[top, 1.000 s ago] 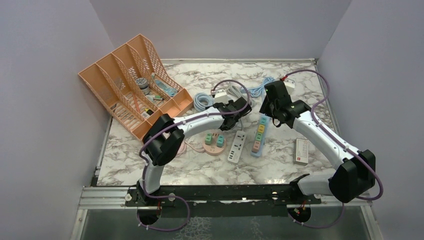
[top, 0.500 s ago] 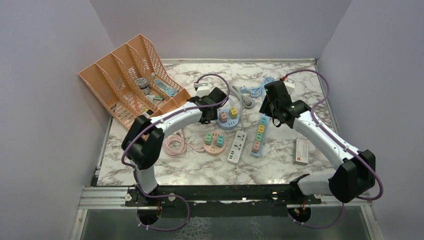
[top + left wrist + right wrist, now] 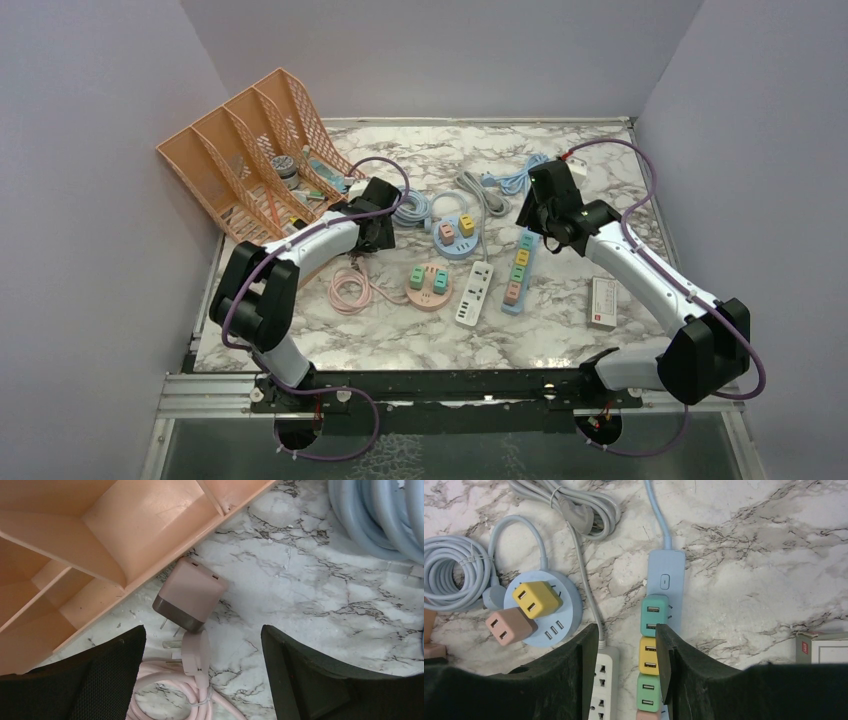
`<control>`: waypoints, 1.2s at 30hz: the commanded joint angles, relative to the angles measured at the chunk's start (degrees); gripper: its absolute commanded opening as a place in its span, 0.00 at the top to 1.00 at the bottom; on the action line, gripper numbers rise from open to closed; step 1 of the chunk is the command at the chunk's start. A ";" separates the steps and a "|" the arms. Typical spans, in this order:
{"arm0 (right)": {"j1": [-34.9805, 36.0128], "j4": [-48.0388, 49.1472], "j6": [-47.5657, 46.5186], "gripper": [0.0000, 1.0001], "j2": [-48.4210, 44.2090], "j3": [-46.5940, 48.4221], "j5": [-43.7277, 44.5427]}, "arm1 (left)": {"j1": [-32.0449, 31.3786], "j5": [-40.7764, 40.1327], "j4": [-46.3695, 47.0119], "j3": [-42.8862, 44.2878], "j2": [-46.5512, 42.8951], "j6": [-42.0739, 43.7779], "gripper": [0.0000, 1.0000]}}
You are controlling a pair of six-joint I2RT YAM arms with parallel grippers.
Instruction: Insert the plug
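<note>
A pink plug (image 3: 195, 652) lies flat on the marble, prongs pointing left, at the end of a coiled pink cable (image 3: 170, 697). Its top touches a pink cube adapter (image 3: 189, 596) resting against the orange rack (image 3: 100, 545). My left gripper (image 3: 202, 645) hovers over the plug, open, one finger on each side and apart from it. In the top view it sits at the rack's near corner (image 3: 372, 232). My right gripper (image 3: 625, 630) hangs open and empty above the gap between the white power strip (image 3: 606, 685) and the blue power strip (image 3: 665, 572).
The blue strip carries teal (image 3: 654, 615) and yellow (image 3: 650, 655) adapters. A round blue hub (image 3: 566, 617) holds yellow and pink cubes. A round pink hub (image 3: 428, 284), light blue cable coil (image 3: 380, 515), grey cable (image 3: 579, 505) and white box (image 3: 602, 302) lie around.
My left arm has swung left, from over the round hubs to the pink plug by the rack, and its jaws have widened. The right arm has stayed put.
</note>
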 commanded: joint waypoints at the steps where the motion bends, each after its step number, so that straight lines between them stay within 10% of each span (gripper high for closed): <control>1: 0.26 2.15 -0.18 0.55 0.37 0.99 -1.47 | 2.60 6.83 5.14 -1.79 -0.30 3.15 0.13; 16: 0.22 2.54 -0.78 0.55 1.01 1.53 -2.57 | 7.03 7.50 6.74 0.03 7.83 6.09 0.13; 26: 0.24 2.53 -0.89 0.56 2.45 3.44 -5.12 | 6.95 8.62 7.64 -0.58 3.79 8.42 0.48; 36: 0.25 15.23 -13.92 0.55 1.80 0.76 -37.23 | 5.47 23.89 14.65 -2.00 -7.61 12.27 0.51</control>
